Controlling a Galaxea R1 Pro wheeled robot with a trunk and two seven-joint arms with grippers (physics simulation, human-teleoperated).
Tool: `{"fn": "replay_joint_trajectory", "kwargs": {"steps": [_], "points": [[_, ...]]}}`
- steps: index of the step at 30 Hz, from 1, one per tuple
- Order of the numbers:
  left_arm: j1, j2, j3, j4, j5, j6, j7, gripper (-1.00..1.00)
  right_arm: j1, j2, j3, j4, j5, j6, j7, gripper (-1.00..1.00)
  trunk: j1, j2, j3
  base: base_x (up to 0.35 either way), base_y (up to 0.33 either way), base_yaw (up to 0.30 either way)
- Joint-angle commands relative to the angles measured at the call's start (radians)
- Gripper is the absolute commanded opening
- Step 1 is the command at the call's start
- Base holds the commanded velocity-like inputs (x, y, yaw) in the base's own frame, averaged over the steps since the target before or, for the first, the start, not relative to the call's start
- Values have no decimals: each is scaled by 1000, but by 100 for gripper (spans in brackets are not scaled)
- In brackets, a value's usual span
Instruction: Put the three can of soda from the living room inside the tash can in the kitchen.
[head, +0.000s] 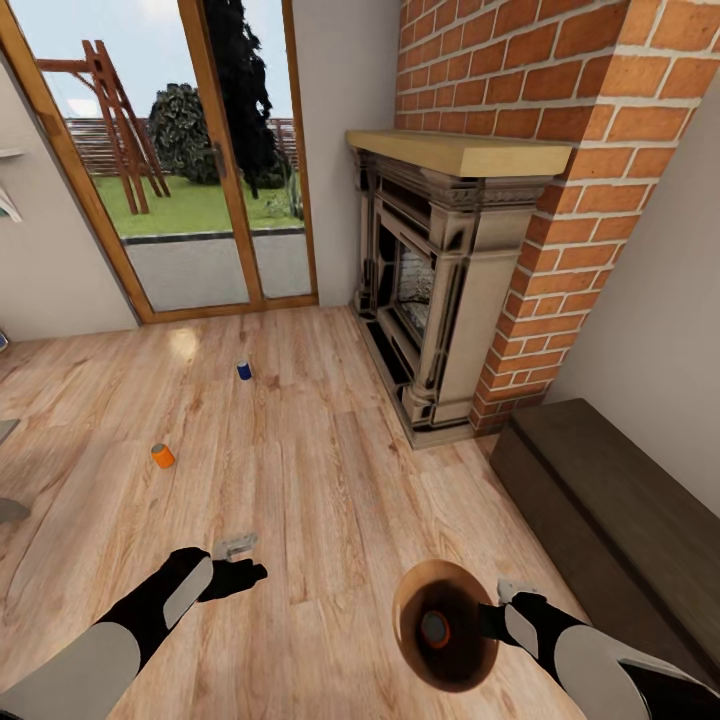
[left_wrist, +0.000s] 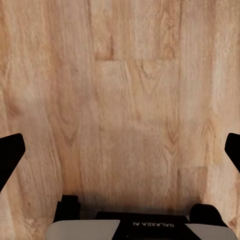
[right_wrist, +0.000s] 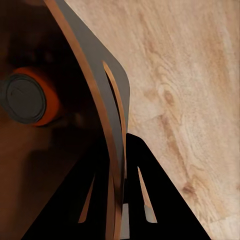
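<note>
You have the tash can (head: 447, 625) clamped by its rim in your right gripper (head: 503, 600), with one orange can (head: 435, 629) lying inside it. Your left gripper (head: 236, 556) hangs wide open over bare floor (head: 330, 480). Beyond it sit another orange can (head: 162, 456) and, farther, the blue can (head: 244, 370).

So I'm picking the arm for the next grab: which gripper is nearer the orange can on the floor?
Left. The left gripper hangs well short of the orange can; the right gripper holds the bin, much farther away.
</note>
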Motion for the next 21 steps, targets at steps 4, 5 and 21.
{"fn": "replay_joint_trajectory", "kwargs": {"steps": [4, 5, 21], "points": [[0, -1, -5, 1, -1, -5, 1, 100, 0, 1, -7, 1, -5, -2, 7, -100, 0, 0, 0, 0, 0, 0], [0, -1, -8, 1, -1, -5, 0, 100, 0, 1, -7, 1, -5, -2, 7, -100, 0, 0, 0, 0, 0, 0], [0, -2, -12, 25, 0, -10, 1, 100, 0, 5, -7, 0, -5, -4, 6, -100, 0, 0, 0, 0, 0, 0]]}}
